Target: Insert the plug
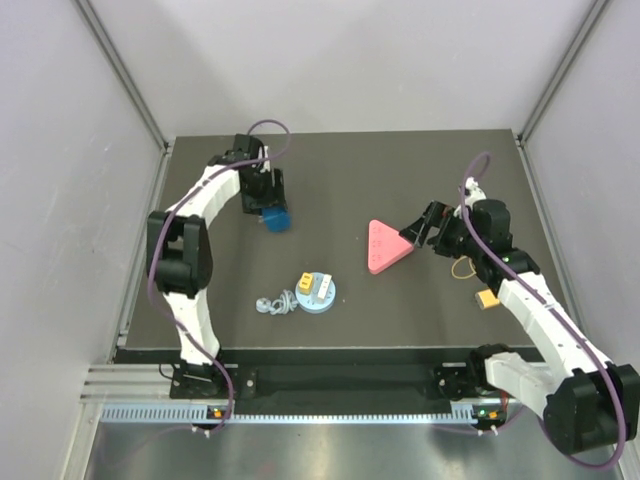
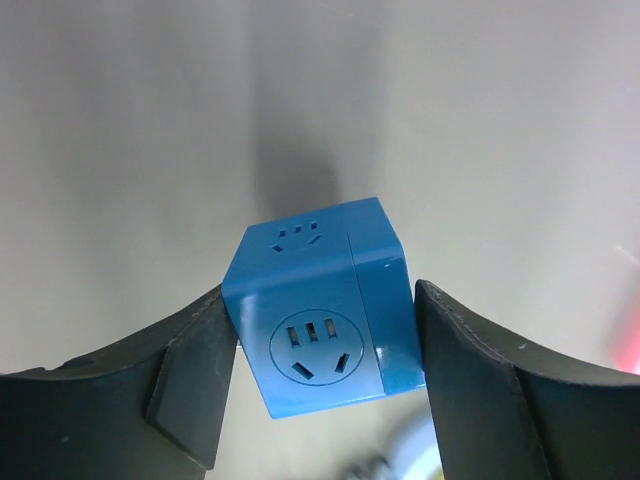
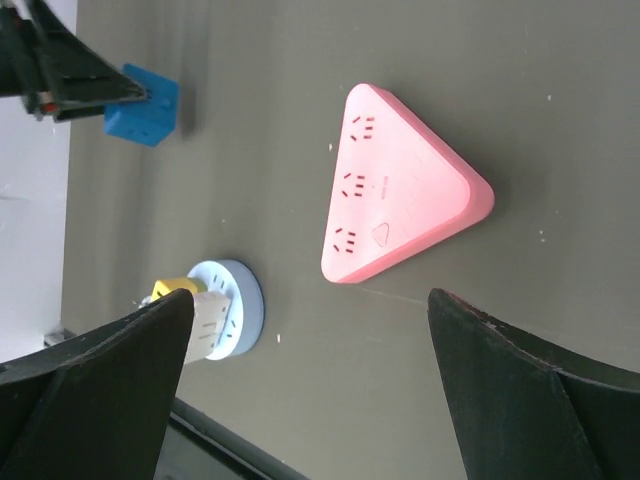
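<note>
Pale grey walls enclose a dark matte worktop (image 1: 350,170). Toward its far-left corner, the left jaws are closed on a small blue plastic cube socket (image 2: 320,310), one finger pressed against each side; the cube sits skewed between them, with one round three-pin outlet facing the wrist camera. The cube is lifted clear of the worktop. The right jaws are spread wide and hold nothing, hovering just beside a pink rounded-triangle power strip (image 3: 395,190) right of the worktop's centre.

No plug is held yet. A yellow plug (image 1: 305,281) and a white plug (image 1: 324,288) stand in a round light-blue socket base (image 1: 318,296) near the middle of the near edge, with a grey coiled cable (image 1: 275,305) touching its left side. A small yellow-orange block (image 1: 487,299), possibly another plug, lies near the right edge.

Several faults can be foreseen. Because the cube is gripped askew, it could be twisted or squeezed out once a plug is pushed into it. The round base is not held down, so it could be lifted along with a plug that is pulled out. The pink strip could be nudged by the open right jaws. Pins could be jammed if the outlet is met at an angle.
</note>
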